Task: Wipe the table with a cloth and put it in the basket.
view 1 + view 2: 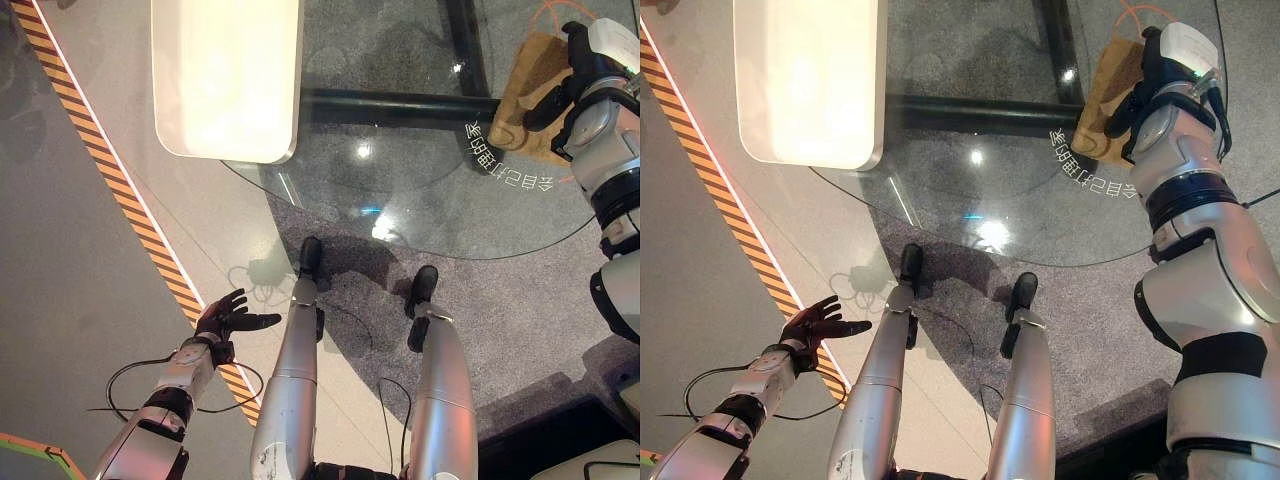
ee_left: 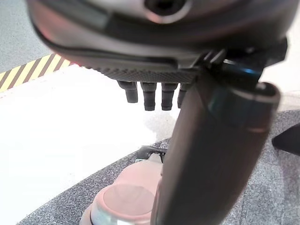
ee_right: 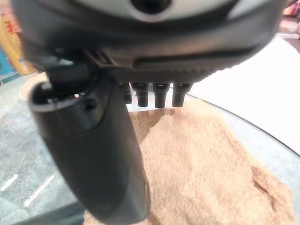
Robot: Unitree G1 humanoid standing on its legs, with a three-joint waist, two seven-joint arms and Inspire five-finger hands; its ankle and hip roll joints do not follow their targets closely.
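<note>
**Right hand over the cloth at the far right of the tabletop**

The tan cloth (image 1: 528, 92) lies on the round glass tabletop (image 1: 420, 190), near its far right edge. In the head views its long axis runs roughly away from the robot, leaning a little leftward at the near end. The right hand (image 1: 1160, 75) sits right over it, covering its right side. In the right wrist view the fingers (image 3: 159, 96) look straight and relaxed, with the cloth (image 3: 201, 173) spreading out beneath and beyond them; they do not curl round it. Whether the palm presses the fabric or hangs just above it I cannot tell.

The left hand (image 1: 228, 316) is well away, low beside the body over the floor, near the striped floor tape (image 1: 130, 205), its fingers spread and holding nothing.

So the right hand is plainly the nearer one, and the wipe falls to it: most of the bare glass lies to the left of the cloth and nearer the robot. A white tray with raised sides rests on the far left part of the tabletop. I cannot make out any other basket.
</note>
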